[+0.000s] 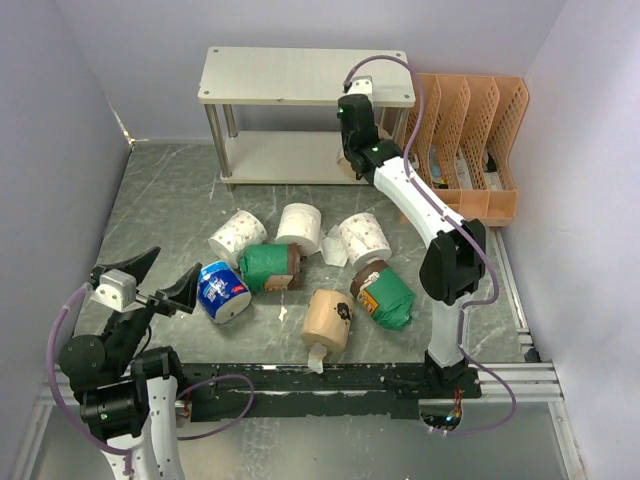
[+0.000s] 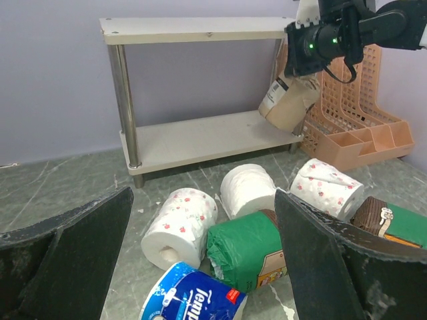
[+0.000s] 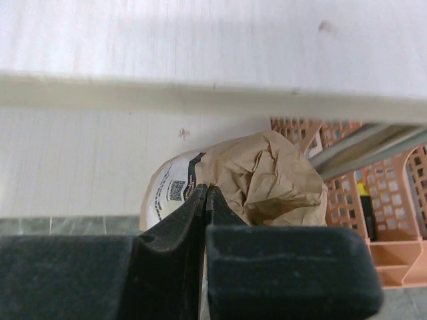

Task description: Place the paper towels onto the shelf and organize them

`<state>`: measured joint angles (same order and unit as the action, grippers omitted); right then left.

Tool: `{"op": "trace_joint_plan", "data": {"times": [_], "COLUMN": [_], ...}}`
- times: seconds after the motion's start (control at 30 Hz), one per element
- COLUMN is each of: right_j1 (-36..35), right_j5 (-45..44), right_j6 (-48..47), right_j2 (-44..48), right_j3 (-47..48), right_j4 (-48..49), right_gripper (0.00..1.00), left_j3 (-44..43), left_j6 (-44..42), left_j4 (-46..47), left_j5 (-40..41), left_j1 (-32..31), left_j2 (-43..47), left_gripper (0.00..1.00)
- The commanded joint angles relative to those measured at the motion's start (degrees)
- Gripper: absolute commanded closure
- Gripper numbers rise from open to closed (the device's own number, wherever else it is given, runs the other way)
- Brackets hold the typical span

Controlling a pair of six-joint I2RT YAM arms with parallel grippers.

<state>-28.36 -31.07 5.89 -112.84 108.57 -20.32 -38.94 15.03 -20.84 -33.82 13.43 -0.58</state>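
Observation:
The shelf (image 1: 300,75) stands at the back, both pale boards bare. My right gripper (image 3: 207,190) is shut on the crumpled wrapper of a tan paper towel roll (image 2: 290,103). That roll hangs tilted at the right end of the lower board (image 2: 200,137), under the top board. On the table lie a patterned roll (image 1: 236,236), a plain white roll (image 1: 299,227), a second patterned roll (image 1: 364,237), a green roll (image 1: 268,267), a blue-white roll (image 1: 223,291), another tan roll (image 1: 328,320) and a green-brown roll (image 1: 383,295). My left gripper (image 1: 160,280) is open and holds nothing, just left of the blue-white roll.
An orange perforated file organizer (image 1: 470,150) stands right beside the shelf's right legs, close to the held roll. Purple walls close in the table on three sides. The right arm (image 1: 440,225) reaches past the rolls, on their right.

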Motion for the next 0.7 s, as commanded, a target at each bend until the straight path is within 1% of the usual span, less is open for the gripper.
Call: {"op": "trace_joint_plan", "data": {"times": [0.0,0.07,0.13,0.2,0.3,0.4,0.53,0.67], "right_j1": [-0.2,-0.2,-0.2,1.3,1.6,1.9,2.0,1.8], "right_j5": [-0.5,-0.8,-0.2,0.3,0.1,0.7,-3.5,-8.7], "right_j6": [-8.0,-12.6,-14.8,-16.0,-18.6,-18.8,-23.0,-32.0], "right_j2": [-1.2,-1.0,-1.3,-2.3,-4.0,-6.7,-9.4,-11.2], "right_j3": [2.7,-1.1,-4.7,-6.9,-10.4,-10.1,-10.0,-12.0], "right_j4": [8.7,15.6,20.9,24.5,31.4,34.1,39.7,49.5], "right_gripper": [1.0,1.0,1.0,1.0,1.0,1.0,1.0,1.0], "left_j3": [-0.6,-0.5,-0.5,-0.4,-0.4,-0.8,-0.7,-0.6], "left_j6": [0.7,0.8,0.9,1.0,0.9,0.8,0.8,0.9], "left_j4": [0.4,0.8,1.0,1.2,1.4,1.0,1.0,1.3], "left_j5": [0.9,0.7,0.7,0.5,0.3,1.2,1.2,1.0], "left_j1": [-0.6,-0.7,-0.7,-0.8,-0.8,-1.0,-1.1,-1.1], "left_j2": [0.7,0.8,0.8,0.7,0.8,0.8,0.8,0.8], "left_gripper": [0.01,0.01,0.01,0.01,0.01,0.01,0.01,0.01]}}
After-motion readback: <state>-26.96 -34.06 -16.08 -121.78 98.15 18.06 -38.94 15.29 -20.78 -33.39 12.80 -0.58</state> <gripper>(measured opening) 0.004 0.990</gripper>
